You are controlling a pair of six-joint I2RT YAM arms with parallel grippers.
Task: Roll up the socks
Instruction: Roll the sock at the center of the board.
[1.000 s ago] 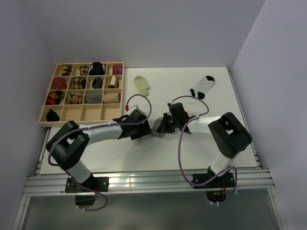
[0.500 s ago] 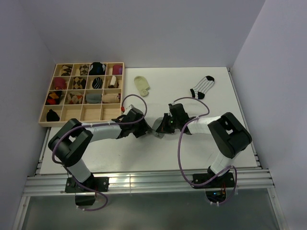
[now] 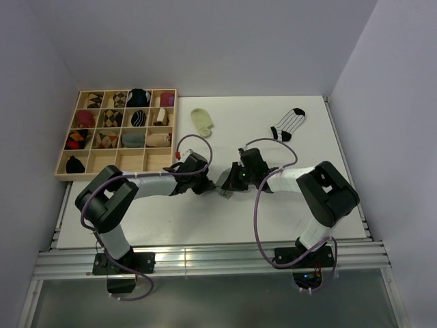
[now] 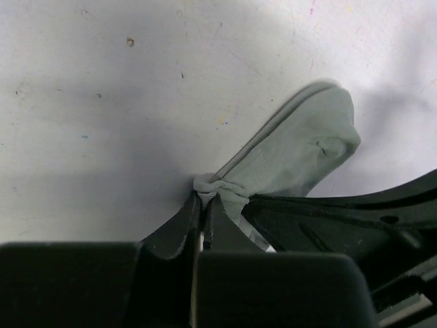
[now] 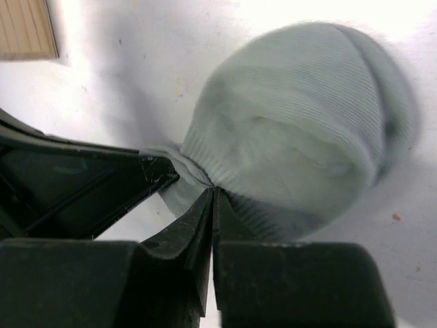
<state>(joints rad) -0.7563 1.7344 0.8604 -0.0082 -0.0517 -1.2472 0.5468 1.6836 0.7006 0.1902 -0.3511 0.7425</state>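
Robot lab cell, plain pale walls (image 3: 205, 41), white table (image 3: 198, 220), aluminium mounting rail (image 3: 218, 261)

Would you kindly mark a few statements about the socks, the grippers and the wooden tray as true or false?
1. The left gripper and the right gripper are both shut on the grey sock. True.
2. The cream sock lies inside the wooden tray. False: it lies on the table, just right of the tray.
3. The striped sock lies on the table, to the right of the cream sock in the top view. True.
4. Every tray compartment holds a sock. False: three compartments in the nearest row show bare wood.
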